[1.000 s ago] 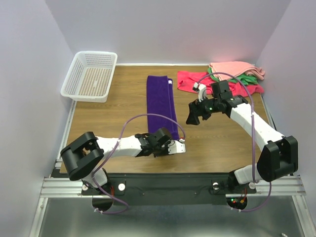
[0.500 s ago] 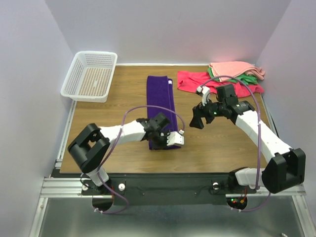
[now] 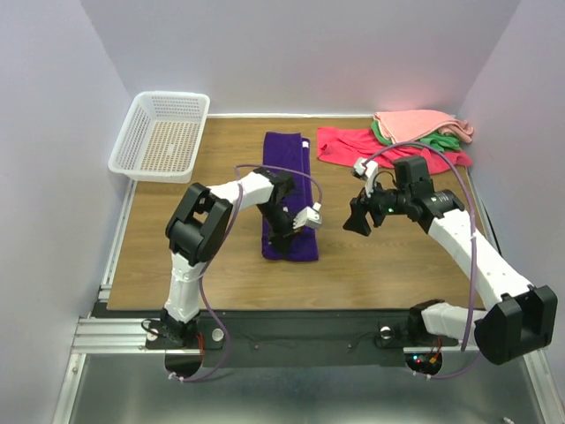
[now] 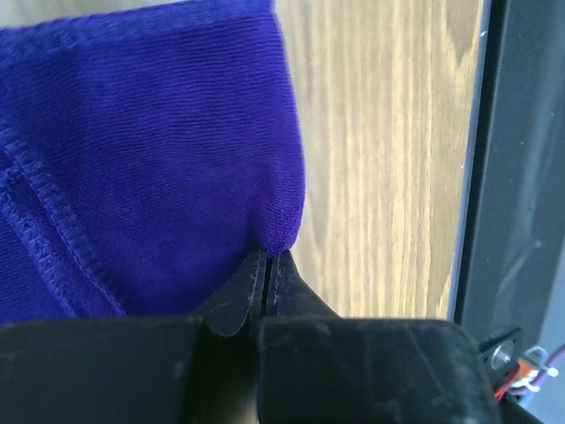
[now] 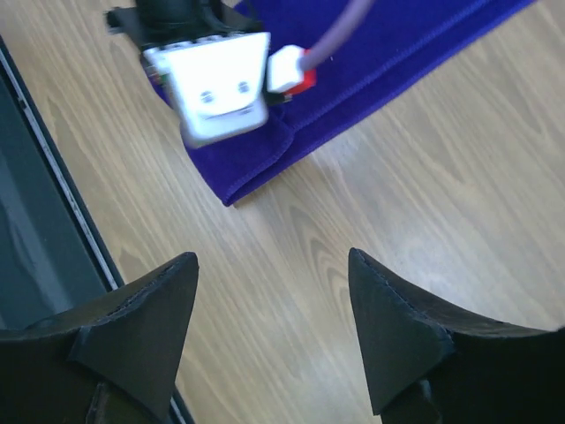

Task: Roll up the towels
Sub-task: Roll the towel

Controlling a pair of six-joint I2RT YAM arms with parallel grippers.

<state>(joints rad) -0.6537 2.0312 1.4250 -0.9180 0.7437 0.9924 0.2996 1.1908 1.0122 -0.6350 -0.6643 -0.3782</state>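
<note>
"Where's the purple towel [image 3: 287, 163]?"

"Mid-table [image 3: 203, 247], folded into a long strip that runs from the back towards the arms. From the right wrist, its near corner [image 5: 371, 53] lies flat on the wood, two layers showing at the edge."

"Is anything holding it?"

"Yes, the left gripper [image 3: 284, 231]. It sits over the strip's near end, and its own camera shows the fingers [image 4: 267, 261] pressed tight together, nipping a rounded fold of the purple cloth [image 4: 150, 159] between the tips."

"And the other one?"

"The right gripper [image 3: 357, 221] hangs just to the right of the strip, apart from it. Its jaws stand wide with only bare wood between them [image 5: 272, 258], gripping nothing. The white camera box [image 5: 221, 84] on the left wrist shows ahead of it."

"The rest of the towels?"

"At the back right. A red towel [image 3: 349, 144] lies spread nearest the purple one. Beyond it, in the corner, a pink towel [image 3: 415, 122] lies on a green towel [image 3: 441, 140]."

"Anything else?"

"A white basket [image 3: 124, 146] at the back left corner, well apart from the purple strip."
</note>
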